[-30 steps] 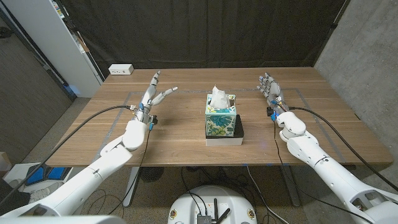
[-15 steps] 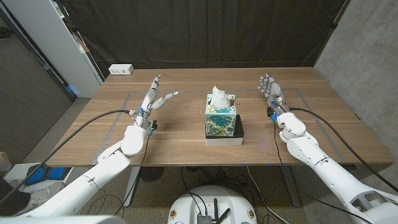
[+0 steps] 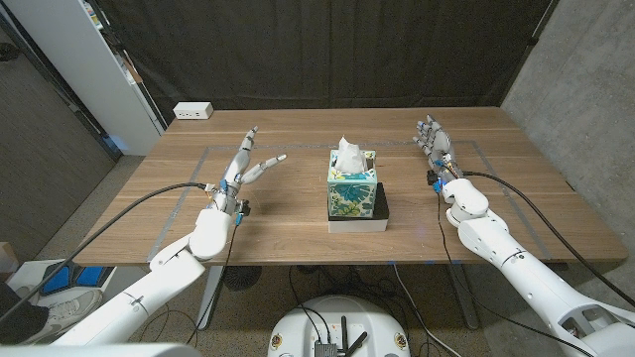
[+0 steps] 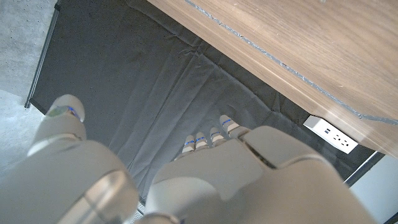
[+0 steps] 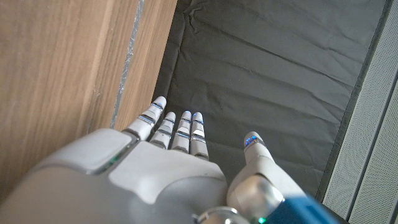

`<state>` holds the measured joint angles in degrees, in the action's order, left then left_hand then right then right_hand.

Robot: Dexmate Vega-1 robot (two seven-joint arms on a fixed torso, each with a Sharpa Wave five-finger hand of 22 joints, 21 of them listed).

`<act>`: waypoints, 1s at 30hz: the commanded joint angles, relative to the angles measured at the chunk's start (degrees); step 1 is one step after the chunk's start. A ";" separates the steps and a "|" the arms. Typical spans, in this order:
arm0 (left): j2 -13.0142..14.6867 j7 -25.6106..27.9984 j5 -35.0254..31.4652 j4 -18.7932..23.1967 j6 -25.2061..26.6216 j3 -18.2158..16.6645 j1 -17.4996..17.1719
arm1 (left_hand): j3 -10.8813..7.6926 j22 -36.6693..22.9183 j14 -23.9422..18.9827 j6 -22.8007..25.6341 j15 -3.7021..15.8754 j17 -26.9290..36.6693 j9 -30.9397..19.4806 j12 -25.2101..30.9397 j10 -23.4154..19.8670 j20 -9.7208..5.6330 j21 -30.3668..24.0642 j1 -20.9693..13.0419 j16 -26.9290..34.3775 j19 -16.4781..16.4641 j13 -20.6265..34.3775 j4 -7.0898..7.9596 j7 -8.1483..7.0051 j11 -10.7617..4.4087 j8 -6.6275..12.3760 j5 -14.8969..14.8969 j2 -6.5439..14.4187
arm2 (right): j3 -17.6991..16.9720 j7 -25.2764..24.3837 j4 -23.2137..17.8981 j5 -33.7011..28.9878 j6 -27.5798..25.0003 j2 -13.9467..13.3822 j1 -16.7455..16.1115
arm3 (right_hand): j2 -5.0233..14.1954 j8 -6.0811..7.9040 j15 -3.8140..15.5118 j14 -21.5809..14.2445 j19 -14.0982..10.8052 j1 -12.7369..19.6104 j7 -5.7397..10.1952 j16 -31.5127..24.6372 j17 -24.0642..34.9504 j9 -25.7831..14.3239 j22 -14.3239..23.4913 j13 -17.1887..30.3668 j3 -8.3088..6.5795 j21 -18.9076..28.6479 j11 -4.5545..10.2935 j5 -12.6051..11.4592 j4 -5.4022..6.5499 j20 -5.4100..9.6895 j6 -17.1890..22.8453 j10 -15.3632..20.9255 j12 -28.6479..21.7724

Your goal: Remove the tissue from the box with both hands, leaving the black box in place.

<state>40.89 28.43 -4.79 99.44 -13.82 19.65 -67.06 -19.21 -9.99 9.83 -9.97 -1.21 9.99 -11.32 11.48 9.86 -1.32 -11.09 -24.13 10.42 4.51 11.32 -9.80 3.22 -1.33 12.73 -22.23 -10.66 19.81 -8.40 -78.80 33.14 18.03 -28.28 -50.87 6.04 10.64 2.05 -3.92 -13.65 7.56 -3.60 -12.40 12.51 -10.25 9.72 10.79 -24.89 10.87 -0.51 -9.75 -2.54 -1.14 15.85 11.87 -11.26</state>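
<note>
Tissue [image 3: 348, 151] stands up white from the top of a floral tissue box [image 3: 351, 191] near the middle of the wooden table [image 3: 298, 233]. That carton sits on a low black box [image 3: 378, 212], whose edge shows at its right and near sides. Left hand [image 3: 243, 164] is raised over the table, well to the left of the carton, fingers [image 3: 270, 161] spread apart and holding nothing. Right hand [image 3: 434, 142] stands well to the right of it, fingers straight and close beside one another, thumb apart, also holding nothing. A white power strip [image 3: 192, 111] lies at the far left edge, before a dark curtain [image 3: 327, 50].
</note>
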 commanded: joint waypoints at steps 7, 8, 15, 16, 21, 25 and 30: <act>1.17 0.43 -0.50 3.49 -0.78 -2.12 -5.36 | 0.77 -0.19 11.11 -21.40 0.57 0.13 -0.24 0.27 14.82 -0.03 -0.22 -0.93 0.06 -0.22 0.17 0.17 -0.24 -0.18 0.39 -0.47 0.09 | -0.09 -1.45 -0.31 -0.23 -0.25 0.55 -0.02 | 0.26 0.18 -0.31 -0.19 -0.13 0.55 -0.32 0.01 -0.08 -0.12 0.22 0.28 0.05 0.34 -0.17 -0.39 -0.38 -0.19 -0.01 -0.15 0.22; 1.22 0.56 -0.55 3.71 -0.94 -2.34 -5.72 | 0.84 -0.19 11.10 -21.36 0.59 0.13 -0.24 0.29 14.78 -0.06 -0.23 -0.97 0.06 -0.25 0.17 0.18 -0.27 -0.20 0.41 -0.50 0.09 | -0.02 -1.47 -0.26 -0.35 -0.24 0.55 0.00 | 0.26 0.17 -0.29 -0.18 -0.13 0.54 -0.28 0.01 -0.08 -0.12 0.22 0.28 0.06 0.34 -0.20 -0.39 -0.39 -0.18 -0.03 -0.15 0.22; 1.61 0.66 -0.63 5.05 -1.54 -3.65 -8.07 | 1.37 -0.20 11.09 -21.31 0.69 0.14 -0.23 0.28 14.76 -0.18 -0.23 -1.26 0.05 -0.29 0.17 0.26 -0.38 -0.27 0.46 -0.71 0.11 | 0.14 -1.93 0.12 -0.47 -0.19 1.13 0.26 | 0.31 0.18 -0.33 -0.17 -0.15 0.51 -0.31 0.02 -0.12 -0.11 0.22 0.28 0.10 0.35 -0.22 -0.39 -0.48 -0.14 -0.05 -0.21 0.23; 1.61 0.67 -0.57 5.22 -1.58 -3.84 -8.42 | 1.43 -0.21 11.11 -21.32 0.70 0.14 -0.23 0.27 14.77 -0.18 -0.22 -1.29 0.04 -0.29 0.17 0.27 -0.37 -0.29 0.46 -0.74 0.11 | 0.23 -1.98 0.18 -0.73 -0.14 1.07 0.30 | 0.31 0.18 -0.31 -0.16 -0.15 0.51 -0.31 0.03 -0.12 -0.11 0.22 0.28 0.11 0.34 -0.22 -0.39 -0.50 -0.18 -0.05 -0.22 0.23; 1.62 0.45 -0.47 5.67 -2.51 -4.45 -9.80 | 1.74 -0.21 11.09 -21.29 0.67 0.14 -0.23 0.28 14.73 -0.19 -0.22 -1.43 0.04 -0.29 0.17 0.31 -0.37 -0.25 0.48 -0.85 0.11 | 0.25 -2.35 0.15 -0.75 -0.23 1.31 0.33 | 0.34 0.19 -0.27 -0.14 -0.17 0.49 -0.28 0.04 -0.15 -0.11 0.22 0.28 0.14 0.35 -0.23 -0.39 -0.57 -0.19 -0.05 -0.14 0.19; 1.68 0.12 -0.59 6.14 -3.15 -4.77 -10.84 | 1.94 -0.21 11.08 -21.23 0.64 0.14 -0.23 0.28 14.72 -0.17 -0.21 -1.52 0.04 -0.29 0.17 0.34 -0.36 -0.20 0.51 -0.93 0.12 | 0.37 -2.68 0.02 -1.08 -0.28 1.36 0.35 | 0.38 0.20 -0.32 -0.13 -0.18 0.48 -0.24 0.05 -0.17 -0.11 0.22 0.28 0.16 0.35 -0.21 -0.39 -0.63 -0.17 -0.06 -0.14 0.19; 1.56 0.42 -1.17 6.81 -4.00 -5.49 -12.28 | 2.13 -0.22 11.03 -21.23 0.65 0.14 -0.23 0.26 14.74 -0.12 -0.21 -1.61 0.06 -0.31 0.17 0.37 -0.33 -0.16 0.51 -1.00 0.13 | 0.35 -3.24 -0.50 -1.23 -0.53 1.37 0.15 | 0.41 0.21 -0.31 -0.18 -0.12 0.44 -0.23 0.03 -0.18 -0.11 0.22 0.27 0.20 0.33 -0.15 -0.39 -0.69 -0.20 -0.04 -0.11 0.17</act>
<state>42.40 28.92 -5.33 104.78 -16.13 15.57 -76.24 -17.25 -9.99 9.73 -9.92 -0.69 9.99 -11.31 11.48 9.85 -1.32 -11.09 -25.11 10.41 4.51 11.32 -9.43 3.17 -1.34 12.94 -22.90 -10.60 20.00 -10.70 -78.78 32.41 17.84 -27.11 -50.62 6.05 10.64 2.05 -3.92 -13.65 7.56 -3.60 -12.40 12.24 -10.25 9.72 10.79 -24.57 10.87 -0.51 -9.75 -2.85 -1.13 15.85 11.88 -11.26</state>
